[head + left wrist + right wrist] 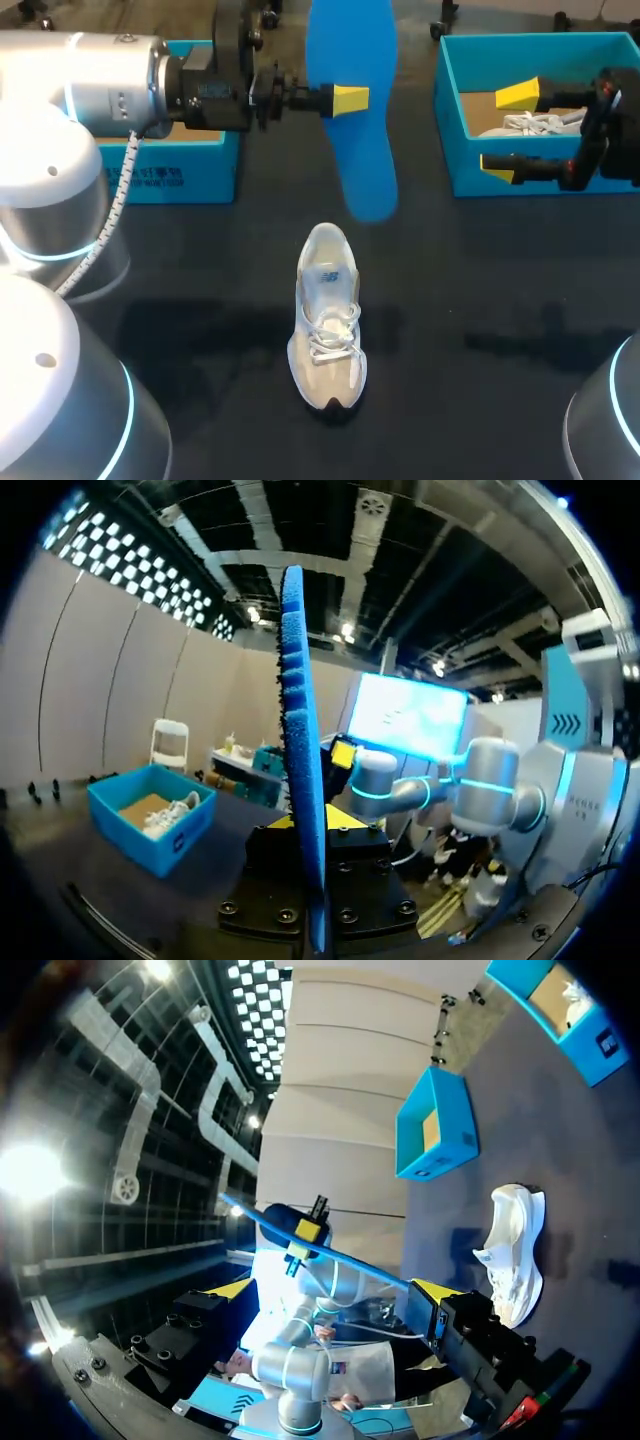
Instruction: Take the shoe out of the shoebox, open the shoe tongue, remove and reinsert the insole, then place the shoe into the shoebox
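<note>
Left jaws are gripping the blue insole point(352, 60) aloft at upper centre, right jaws are hanging wide over the box point(450, 130) at right, so I'm wanting careful lining-up above the shoe point(328, 320) waiting mid-counter point(200, 300) before lowering.

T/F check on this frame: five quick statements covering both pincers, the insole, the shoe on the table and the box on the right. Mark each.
1. The left pincer is shut on the blue insole. True.
2. The insole sits inside the shoe. False: it is held in the air, out of the shoe.
3. The shoe lies on its side on the table. False: it stands upright on its sole, laces up.
4. The right pincer is open and holds nothing. True.
5. The shoebox by the right pincer is empty. False: a second white shoe lies in it.
</note>
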Motion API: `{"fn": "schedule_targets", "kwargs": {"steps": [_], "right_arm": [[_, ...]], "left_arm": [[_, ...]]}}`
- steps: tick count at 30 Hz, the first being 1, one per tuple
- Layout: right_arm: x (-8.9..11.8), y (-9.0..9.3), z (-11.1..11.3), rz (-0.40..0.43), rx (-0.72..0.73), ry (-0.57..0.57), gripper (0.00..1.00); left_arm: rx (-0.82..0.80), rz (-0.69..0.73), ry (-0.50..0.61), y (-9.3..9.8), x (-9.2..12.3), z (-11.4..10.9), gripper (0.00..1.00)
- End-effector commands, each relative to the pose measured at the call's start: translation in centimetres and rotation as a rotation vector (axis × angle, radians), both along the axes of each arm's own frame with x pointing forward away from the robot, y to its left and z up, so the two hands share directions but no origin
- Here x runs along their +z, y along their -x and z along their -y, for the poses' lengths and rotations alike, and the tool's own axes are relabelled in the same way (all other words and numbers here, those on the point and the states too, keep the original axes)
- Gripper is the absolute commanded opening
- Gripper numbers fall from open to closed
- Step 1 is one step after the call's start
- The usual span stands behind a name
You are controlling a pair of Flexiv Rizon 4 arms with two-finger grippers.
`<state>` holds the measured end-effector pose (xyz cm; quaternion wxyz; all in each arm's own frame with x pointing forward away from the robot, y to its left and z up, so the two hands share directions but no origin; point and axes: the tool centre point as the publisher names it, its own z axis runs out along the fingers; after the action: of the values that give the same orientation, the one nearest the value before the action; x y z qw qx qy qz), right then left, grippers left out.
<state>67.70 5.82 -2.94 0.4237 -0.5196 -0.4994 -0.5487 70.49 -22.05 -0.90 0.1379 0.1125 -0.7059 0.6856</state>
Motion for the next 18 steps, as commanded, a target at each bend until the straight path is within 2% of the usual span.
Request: {"fn": "schedule_targets", "kwargs": {"steps": [1, 10, 11, 15, 18], "right_arm": [[-0.06, -0.01, -0.15, 0.000, -0.002, 0.000, 1.00], [-0.06, -0.01, -0.15, 0.000, -0.002, 0.000, 1.00], [-0.06, -0.01, -0.15, 0.000, -0.002, 0.000, 1.00], [-0.06, -0.01, -0.15, 0.000, -0.002, 0.000, 1.00], [-0.06, -0.01, -0.15, 0.000, -0.002, 0.000, 1.00]], "left_arm": [[0.034, -0.307, -0.002, 0.18, -0.04, 0.28, 0.00], [0.034, -0.307, -0.002, 0.18, -0.04, 0.28, 0.00], [0.047, -0.381, 0.014, 0.12, -0.21, 0.29, 0.00], [0.043, -0.517, 0.017, -0.07, -0.59, 0.27, 0.00], [0.012, -0.571, 0.003, -0.26, -1.03, 0.29, 0.00]]}}
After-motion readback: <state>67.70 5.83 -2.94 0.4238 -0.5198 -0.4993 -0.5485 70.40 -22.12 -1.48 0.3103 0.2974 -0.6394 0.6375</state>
